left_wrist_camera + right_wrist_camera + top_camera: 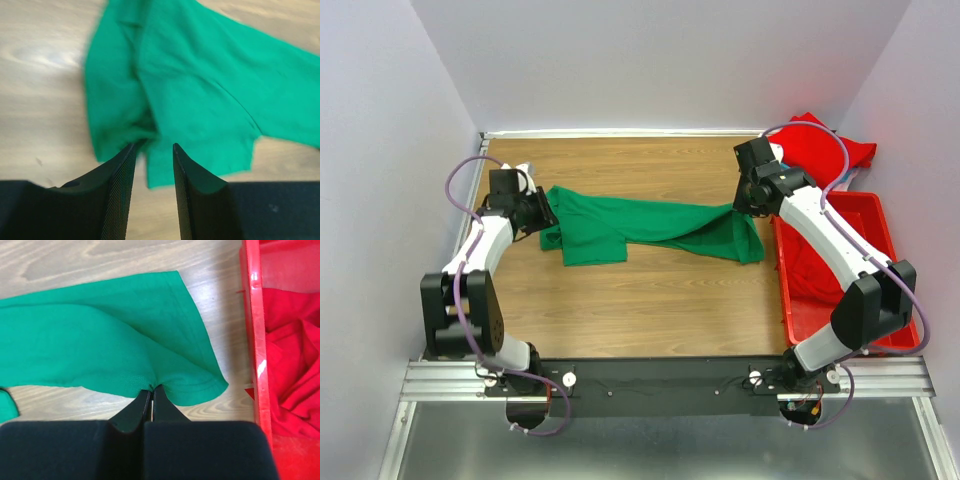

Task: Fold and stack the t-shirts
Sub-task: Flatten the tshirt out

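The green t-shirt (650, 228) lies stretched across the bench (650, 300) from 9 to 3 o'clock. The left jaws stand spread at its bunched 9 o'clock end, gripping nothing; the right jaws pinch its hem at 3 o'clock, beside the red bin (252, 315) holding red t-shirts (295, 365)
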You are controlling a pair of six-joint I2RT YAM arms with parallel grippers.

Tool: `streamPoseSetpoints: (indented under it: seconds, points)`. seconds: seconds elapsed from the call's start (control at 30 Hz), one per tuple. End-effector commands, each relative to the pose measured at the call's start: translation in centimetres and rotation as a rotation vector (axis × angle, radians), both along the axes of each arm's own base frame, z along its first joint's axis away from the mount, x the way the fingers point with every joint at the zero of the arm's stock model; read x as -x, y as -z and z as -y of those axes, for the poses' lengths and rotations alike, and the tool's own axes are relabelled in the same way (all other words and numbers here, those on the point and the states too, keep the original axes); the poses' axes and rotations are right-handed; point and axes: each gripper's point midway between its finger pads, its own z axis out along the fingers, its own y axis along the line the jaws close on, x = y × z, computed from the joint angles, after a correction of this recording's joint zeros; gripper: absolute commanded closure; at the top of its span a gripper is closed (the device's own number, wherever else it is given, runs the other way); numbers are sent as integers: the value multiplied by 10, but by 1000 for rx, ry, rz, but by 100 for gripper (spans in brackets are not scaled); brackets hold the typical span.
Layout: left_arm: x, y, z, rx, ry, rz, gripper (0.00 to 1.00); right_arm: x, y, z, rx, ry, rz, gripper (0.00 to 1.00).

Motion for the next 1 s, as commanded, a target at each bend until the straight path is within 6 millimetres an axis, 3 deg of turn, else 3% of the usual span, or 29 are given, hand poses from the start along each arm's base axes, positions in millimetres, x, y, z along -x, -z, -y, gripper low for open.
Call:
streamPoseSetpoints:
  seconds: [0.0,0.07,0.2,0.37,0.7,0.97]
  points:
    - [35,6,26,-24,29,-33,56,-8,7,-5,-28,19,7,99]
    - [51,12,38,-37,26,-52,56,-8,10,-6,-35,20,0,99]
    - [64,28,32,-63,-15,-94,57,-7,10,-8,-51,23,5,99]
    - [62,33,23,-114,-73,-112,57,1,12,-7,-65,30,3,99]
    - [70,71,29,-137,-41,-225,56,13,13,-3,-80,48,7,99]
    - [73,81,34,-179,-28,-246,56,14,12,-3,-91,53,12,99]
